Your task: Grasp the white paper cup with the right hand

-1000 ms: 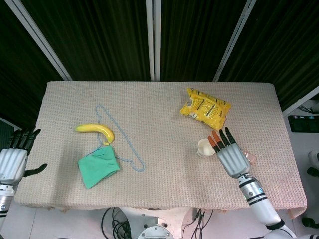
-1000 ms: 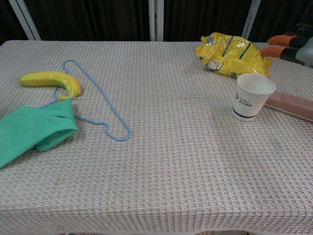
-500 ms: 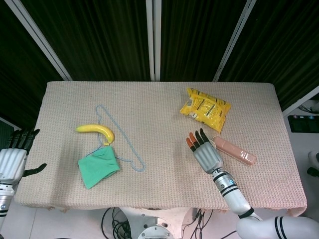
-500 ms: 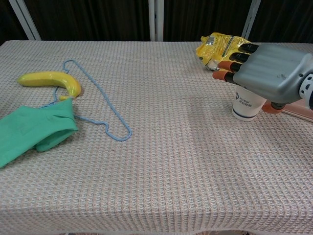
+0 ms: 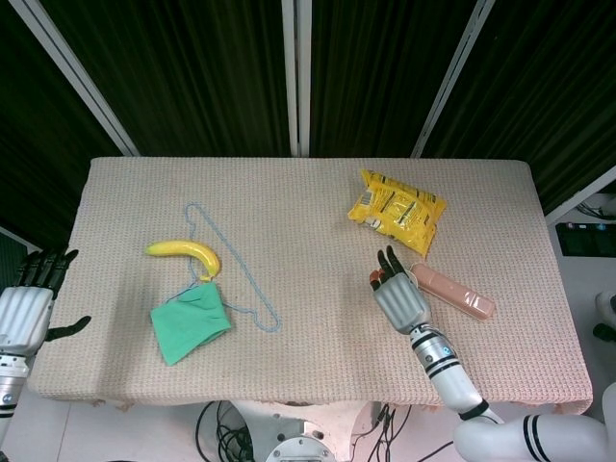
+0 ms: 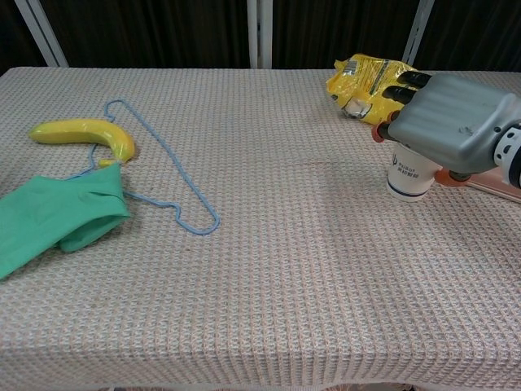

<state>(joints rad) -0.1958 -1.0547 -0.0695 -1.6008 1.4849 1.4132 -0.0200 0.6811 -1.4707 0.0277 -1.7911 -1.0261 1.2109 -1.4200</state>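
The right hand (image 6: 452, 122) sits right over the white paper cup (image 6: 407, 175), fingers curled down around the rim and thumb low on the right side, but I can't tell if it's actually gripping yet (the palm hides the contact). The cup stands upright on the table (image 6: 285, 285), right side, just near of the yellow snack bag (image 5: 397, 210). A pink bar-shaped thing (image 5: 454, 293) lies just right of the hand. Way over on the left there's a banana (image 5: 185, 252), a thin blue wire hanger (image 5: 236, 274) and a green cloth (image 5: 190, 322). The left hand (image 5: 27, 306) hangs off the table's left edge, fingers apart, holding nothing.
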